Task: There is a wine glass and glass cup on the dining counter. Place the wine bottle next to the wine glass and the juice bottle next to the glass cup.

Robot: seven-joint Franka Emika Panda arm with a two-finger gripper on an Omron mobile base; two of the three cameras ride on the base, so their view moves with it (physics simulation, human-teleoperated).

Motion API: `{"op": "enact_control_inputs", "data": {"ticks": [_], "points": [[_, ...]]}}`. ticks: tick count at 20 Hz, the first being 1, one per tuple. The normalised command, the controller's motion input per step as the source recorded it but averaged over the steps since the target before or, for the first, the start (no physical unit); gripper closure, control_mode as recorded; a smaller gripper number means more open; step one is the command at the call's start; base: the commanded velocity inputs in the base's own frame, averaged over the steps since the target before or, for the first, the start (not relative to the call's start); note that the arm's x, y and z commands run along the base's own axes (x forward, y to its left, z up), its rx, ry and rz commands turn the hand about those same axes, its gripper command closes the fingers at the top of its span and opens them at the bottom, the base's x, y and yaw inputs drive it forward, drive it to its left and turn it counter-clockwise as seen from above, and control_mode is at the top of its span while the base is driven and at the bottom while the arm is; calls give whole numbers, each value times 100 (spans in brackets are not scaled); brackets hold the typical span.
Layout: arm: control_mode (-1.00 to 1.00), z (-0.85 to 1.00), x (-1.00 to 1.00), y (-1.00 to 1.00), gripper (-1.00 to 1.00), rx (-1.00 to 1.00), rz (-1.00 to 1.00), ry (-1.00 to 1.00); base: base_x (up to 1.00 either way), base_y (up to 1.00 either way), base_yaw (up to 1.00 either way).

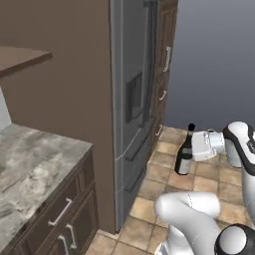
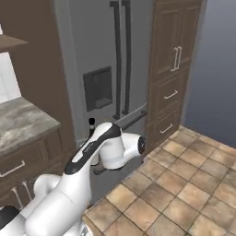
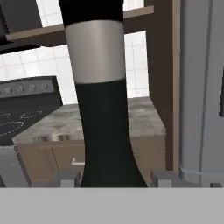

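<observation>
Gripping the wine bottle (image 1: 185,155) around its shoulder, the gripper (image 1: 195,149) carries it upright in the air beside the fridge (image 1: 132,99), neck up, fingers (image 3: 65,178) either side, so the dining counter must lie elsewhere, I judge

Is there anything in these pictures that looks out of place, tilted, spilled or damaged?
Nothing looks spilled or damaged. One thing is unusual: the wine bottle is held in the gripper in the air above the tiled floor, near the refrigerator, slightly tilted. It looks intact.
</observation>
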Motion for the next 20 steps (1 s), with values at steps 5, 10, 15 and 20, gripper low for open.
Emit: {"op": "enact_control_inputs", "data": {"ticks": [5,10,15,20], "points": [[100,0,0,0,100,0,0,0,0,7,-100],[100,0,0,0,100,0,0,0,0,8,-100],[100,0,0,0,100,0,0,0,3,9,-97],[100,0,0,0,100,0,0,0,69,18,-34]]}}
